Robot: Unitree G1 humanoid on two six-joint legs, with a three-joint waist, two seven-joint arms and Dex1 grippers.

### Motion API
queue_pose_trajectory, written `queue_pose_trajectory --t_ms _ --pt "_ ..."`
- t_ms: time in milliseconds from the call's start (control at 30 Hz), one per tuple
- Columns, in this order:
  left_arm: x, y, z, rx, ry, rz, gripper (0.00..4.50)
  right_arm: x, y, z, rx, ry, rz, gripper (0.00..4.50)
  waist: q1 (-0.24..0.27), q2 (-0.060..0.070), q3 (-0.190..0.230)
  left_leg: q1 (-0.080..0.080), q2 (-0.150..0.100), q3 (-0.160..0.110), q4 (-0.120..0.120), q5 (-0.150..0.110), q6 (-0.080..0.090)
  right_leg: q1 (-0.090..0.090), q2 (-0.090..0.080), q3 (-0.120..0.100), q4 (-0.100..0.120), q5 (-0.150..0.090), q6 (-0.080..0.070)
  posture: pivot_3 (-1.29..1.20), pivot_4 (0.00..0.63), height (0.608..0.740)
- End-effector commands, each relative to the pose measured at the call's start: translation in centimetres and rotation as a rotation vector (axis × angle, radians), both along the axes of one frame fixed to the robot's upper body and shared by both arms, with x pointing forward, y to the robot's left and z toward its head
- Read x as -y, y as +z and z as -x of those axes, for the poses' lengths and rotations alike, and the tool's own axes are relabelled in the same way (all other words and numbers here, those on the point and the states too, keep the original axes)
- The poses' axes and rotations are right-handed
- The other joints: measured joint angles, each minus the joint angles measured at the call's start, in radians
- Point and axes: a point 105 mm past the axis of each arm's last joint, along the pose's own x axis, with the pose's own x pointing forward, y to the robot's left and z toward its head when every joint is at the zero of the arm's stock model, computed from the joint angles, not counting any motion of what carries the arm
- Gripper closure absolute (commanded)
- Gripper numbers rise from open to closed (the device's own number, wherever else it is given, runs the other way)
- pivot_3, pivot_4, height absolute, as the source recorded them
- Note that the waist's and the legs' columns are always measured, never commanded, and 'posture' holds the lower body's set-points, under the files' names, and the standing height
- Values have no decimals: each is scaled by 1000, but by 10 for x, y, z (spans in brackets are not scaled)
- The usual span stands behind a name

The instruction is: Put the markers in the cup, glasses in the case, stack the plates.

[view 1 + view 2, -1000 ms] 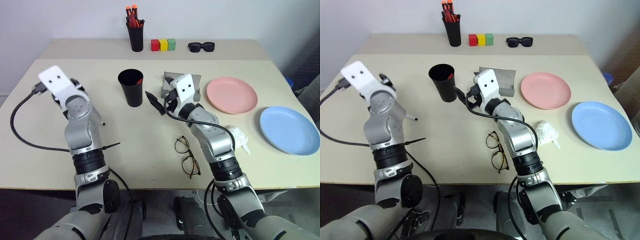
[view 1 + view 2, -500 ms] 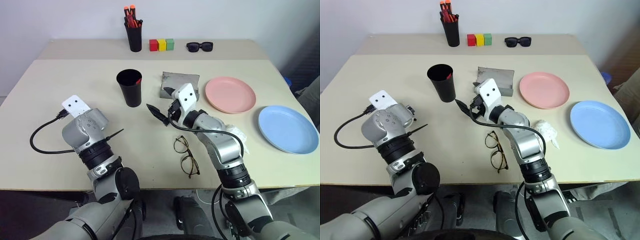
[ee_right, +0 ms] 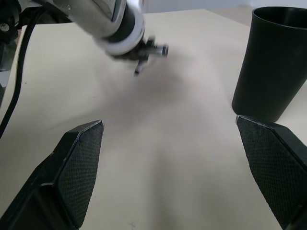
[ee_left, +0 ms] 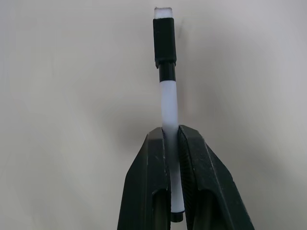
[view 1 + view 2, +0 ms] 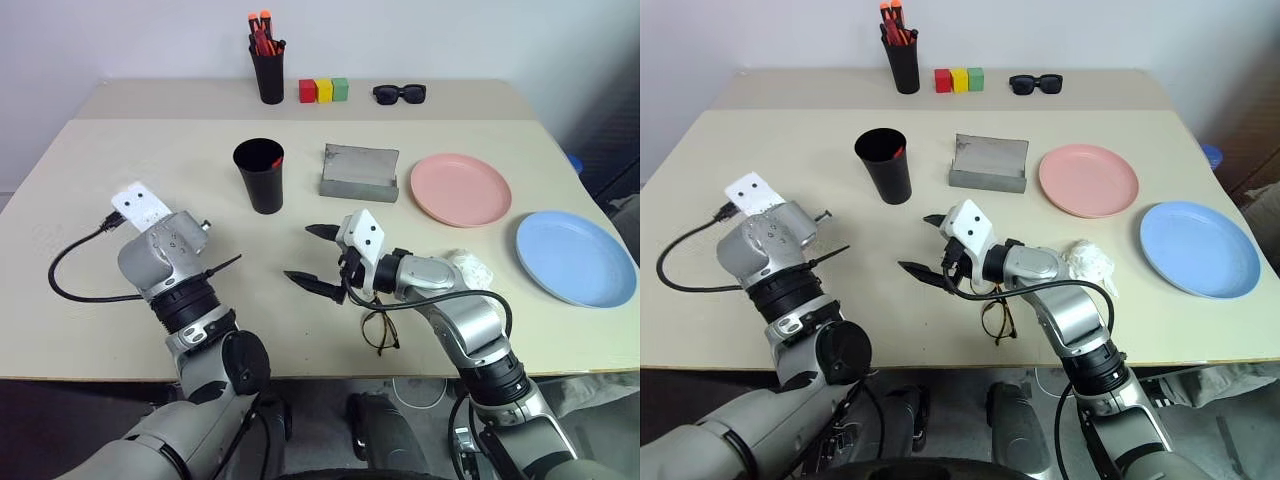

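- white marker: slim, black ends, pinched between the two fingers of the left pincer, sticking out forward past the fingertips, just over the counter
- left pincer sits well to the cup's left, nearer the robot; pressed together on the white marker
- cup: wide black tumbler, upright on the counter, a bit of red at its rim inside, likely the red marker, can't tell more
- right pincer: spread wide, holding nothing, hovering over bare counter on the near side of the cup, a little to its right; in the right wrist view the cup stands just beyond one fingertip
- glasses: thin dark wire frame, lying on the counter nearer the robot than the cup and to its right, partly hidden under the right arm
- case: grey, open, just right of the cup, apart from it
- pink plate: flat on the counter, right of the case
- blue plate: further right of the cup, near the counter's right edge, apart from the pink plate, not stacked
- crumpled white thing: between the glasses and the blue plate
- back of the counter, beyond the cup: tall narrow black cup with orange-capped markers, then red, yellow, green blocks, then black sunglasses
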Motion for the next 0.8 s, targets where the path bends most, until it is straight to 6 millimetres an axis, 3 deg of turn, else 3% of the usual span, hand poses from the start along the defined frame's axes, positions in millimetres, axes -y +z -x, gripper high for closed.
queue_pose_trajectory --t_ms 33,100,167,367,600,800 --pt "8 81 -10 405 -102 -230 4460 -4 16 -1 76 -1 -26 0 2 0 0 0 0 0 0 0 0 0 0 0 0 0 0 0 150 740" --pt "30 114 -13 599 -237 -321 4460 -3 20 -10 104 -55 -43 0 7 0 0 0 0 1 0 0 0 0 -1 0 0 0 0 0 150 740" --pt "58 135 -14 724 -387 -420 4460 1 27 -24 138 -139 -68 0 9 0 0 0 0 1 0 0 0 0 -1 0 -1 0 -1 0 150 740" --pt "119 136 -26 817 -654 -518 4460 27 48 -68 206 -450 -150 0 6 0 0 0 0 1 0 0 0 1 -1 0 -2 0 -1 0 150 740" --pt "135 114 -37 815 -698 -566 4460 44 53 -78 229 -554 -179 0 0 0 0 -1 0 3 -2 0 1 -2 -1 2 -1 0 -1 0 150 740" --pt "130 96 -41 775 -681 -614 4460 46 51 -77 220 -574 -189 0 3 0 0 -1 0 3 -1 0 1 -1 -1 2 -1 1 -1 0 150 740"
